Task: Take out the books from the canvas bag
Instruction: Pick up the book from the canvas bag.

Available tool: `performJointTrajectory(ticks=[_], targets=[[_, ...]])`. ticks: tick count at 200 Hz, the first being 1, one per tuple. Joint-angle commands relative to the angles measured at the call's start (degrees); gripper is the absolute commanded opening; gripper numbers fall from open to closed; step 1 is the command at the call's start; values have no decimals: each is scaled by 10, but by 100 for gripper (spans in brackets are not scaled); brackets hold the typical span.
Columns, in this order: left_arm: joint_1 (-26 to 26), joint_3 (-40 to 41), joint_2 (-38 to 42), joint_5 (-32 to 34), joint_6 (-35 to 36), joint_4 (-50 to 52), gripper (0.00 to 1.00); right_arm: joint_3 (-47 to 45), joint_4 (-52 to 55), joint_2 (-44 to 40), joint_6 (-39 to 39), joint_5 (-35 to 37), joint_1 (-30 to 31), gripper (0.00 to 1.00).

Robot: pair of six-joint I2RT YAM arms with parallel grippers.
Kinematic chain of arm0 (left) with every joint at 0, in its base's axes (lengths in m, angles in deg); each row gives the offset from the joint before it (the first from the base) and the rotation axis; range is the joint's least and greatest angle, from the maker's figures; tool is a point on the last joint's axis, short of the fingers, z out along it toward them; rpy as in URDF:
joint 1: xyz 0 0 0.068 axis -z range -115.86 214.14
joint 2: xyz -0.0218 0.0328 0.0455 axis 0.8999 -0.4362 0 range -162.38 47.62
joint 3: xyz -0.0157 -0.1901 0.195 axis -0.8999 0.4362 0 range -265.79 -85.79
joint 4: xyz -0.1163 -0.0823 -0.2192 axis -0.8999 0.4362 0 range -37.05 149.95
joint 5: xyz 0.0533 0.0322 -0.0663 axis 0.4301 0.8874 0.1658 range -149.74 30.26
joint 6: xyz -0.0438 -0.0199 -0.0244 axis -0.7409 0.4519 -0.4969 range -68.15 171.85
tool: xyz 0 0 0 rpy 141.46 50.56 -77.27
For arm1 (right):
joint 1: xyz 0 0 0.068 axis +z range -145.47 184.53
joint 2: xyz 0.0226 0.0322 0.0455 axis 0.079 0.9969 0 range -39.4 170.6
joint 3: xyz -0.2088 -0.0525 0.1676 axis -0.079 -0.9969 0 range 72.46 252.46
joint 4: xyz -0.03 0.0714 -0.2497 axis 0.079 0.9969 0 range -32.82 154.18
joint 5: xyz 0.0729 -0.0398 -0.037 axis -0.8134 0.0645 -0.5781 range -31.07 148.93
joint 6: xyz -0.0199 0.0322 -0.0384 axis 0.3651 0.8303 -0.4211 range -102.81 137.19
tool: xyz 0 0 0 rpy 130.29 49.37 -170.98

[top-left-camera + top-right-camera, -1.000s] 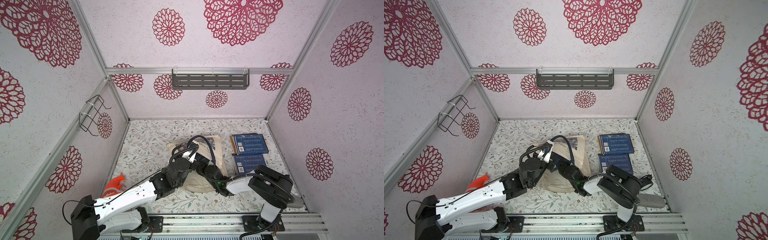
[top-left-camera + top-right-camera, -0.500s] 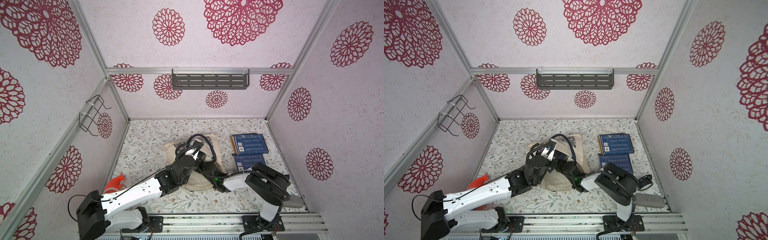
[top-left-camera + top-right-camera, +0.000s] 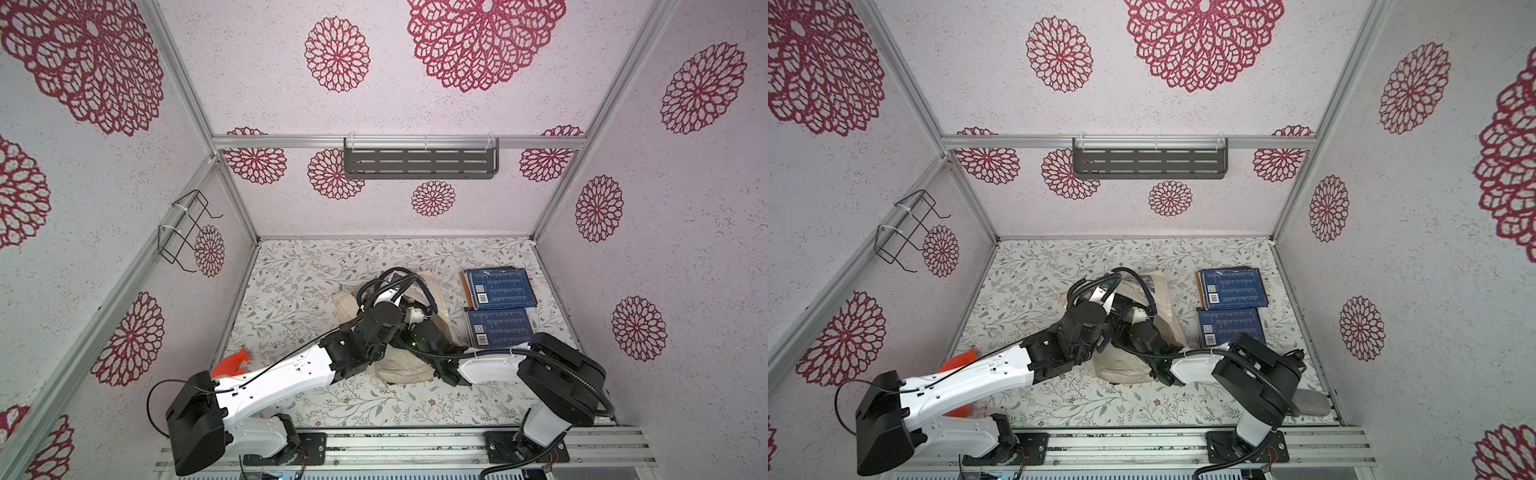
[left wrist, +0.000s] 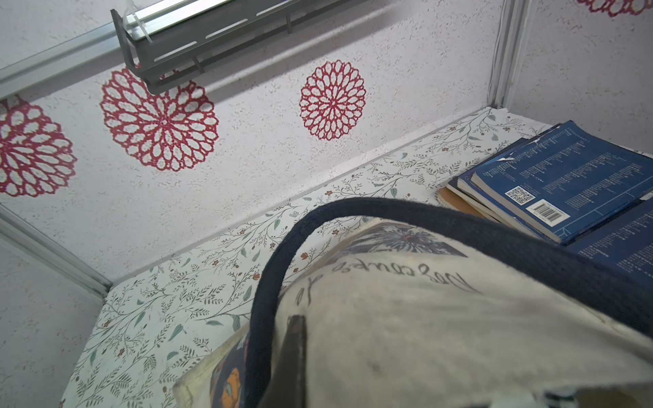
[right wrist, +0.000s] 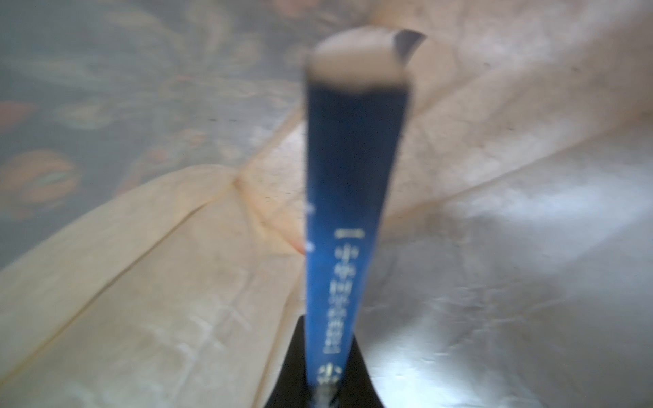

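a grey slotted shelf (image 3: 419, 163) and a black wire rack (image 3: 183, 232) hung on the red-flowered walls (image 3: 374, 216), an orange object (image 3: 230, 363) lay on the leafy floor (image 3: 291, 282).

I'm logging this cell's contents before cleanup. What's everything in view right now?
canvas bag: one, cream with navy straps, centre of the table.
stacked books: two stacks, dark blue, one orange-brown under the far stack, right of the bag; total unclear.
held book: one, blue, inside the bag.
shelf: one, grey, back wall.
wire rack: one, black, left wall.
orange-red thing: one, near left, partly hidden.
grey thing: one, near right corner.
left gripper: shut on canvas bag.
right gripper: shut on held book.
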Motion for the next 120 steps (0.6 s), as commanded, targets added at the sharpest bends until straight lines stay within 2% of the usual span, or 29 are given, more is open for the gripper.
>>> performJointTrajectory(ticks=[1, 68, 120], targets=[[-9, -21, -11, 7, -24, 17, 0, 4, 1, -39, -52, -18, -2, 0], [-32, -48, -43, 18, -56, 69, 0, -8, 35, -71, -76, -66, -2, 0], [-64, -82, -66, 13, -108, 135, 0, -39, 50, -137, -105, -85, -3, 0]])
